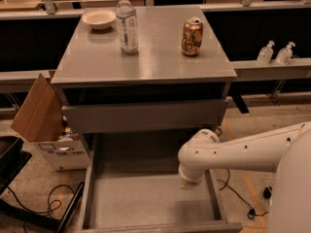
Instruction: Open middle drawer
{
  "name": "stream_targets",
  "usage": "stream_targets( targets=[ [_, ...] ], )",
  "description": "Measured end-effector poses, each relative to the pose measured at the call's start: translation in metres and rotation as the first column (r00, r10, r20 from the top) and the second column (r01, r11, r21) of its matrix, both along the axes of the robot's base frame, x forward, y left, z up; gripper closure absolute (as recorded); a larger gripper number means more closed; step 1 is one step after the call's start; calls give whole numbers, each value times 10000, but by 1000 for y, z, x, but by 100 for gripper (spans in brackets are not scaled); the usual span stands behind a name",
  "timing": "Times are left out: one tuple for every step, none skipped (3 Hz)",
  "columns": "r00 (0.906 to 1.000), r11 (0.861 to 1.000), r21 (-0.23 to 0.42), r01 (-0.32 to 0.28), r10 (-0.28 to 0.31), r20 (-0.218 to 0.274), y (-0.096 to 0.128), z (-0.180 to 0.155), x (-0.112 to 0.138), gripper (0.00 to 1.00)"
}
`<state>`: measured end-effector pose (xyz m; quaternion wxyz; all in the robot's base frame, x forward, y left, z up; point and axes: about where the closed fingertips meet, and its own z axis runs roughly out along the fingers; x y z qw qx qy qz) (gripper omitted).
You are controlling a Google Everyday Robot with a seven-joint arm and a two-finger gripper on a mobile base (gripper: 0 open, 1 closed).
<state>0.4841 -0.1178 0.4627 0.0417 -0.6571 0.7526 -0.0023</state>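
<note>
- Your middle drawer (138, 198) stands drawn far out from the foot of the grey cabinet (146, 64). Its wide, shallow grey tray lies open to view, and its front reaches the lower edge of the view.
- Above it on the cabinet, the wider, taller drawer front (146, 116) sits a little forward of the cabinet's body.
- Your white arm (243, 152) comes in from the cabinet's right side, running nearly level and slightly downward toward the cabinet. It bends at a rounded joint, and its last link turns straight down.
- The gripper (192, 182) is at that downturned end. It points into the tray's right half, just beside the drawer's right wall.
- You cannot tell whether the gripper is open or closed, because the wrist covers it from above.
- On the cabinet's top stand a pale bowl (98, 18) at the back left, a clear water bottle (127, 23) just right of it, and a brown can (192, 36) toward the right.
- A cardboard box (39, 113) leans by the cabinet's left side.
</note>
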Motion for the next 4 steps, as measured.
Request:
stream_targets(
  targets=[
    [9946, 9969, -550, -571, 616, 837, -39, 48, 41, 100],
    [9831, 9818, -1688, -870, 1120, 1449, -82, 119, 55, 100],
    [9764, 9666, -2417, -854, 1295, 1728, -103, 169, 51, 100],
    [9699, 9489, -3073, -710, 1377, 2011, -108, 218, 42, 100]
  ],
)
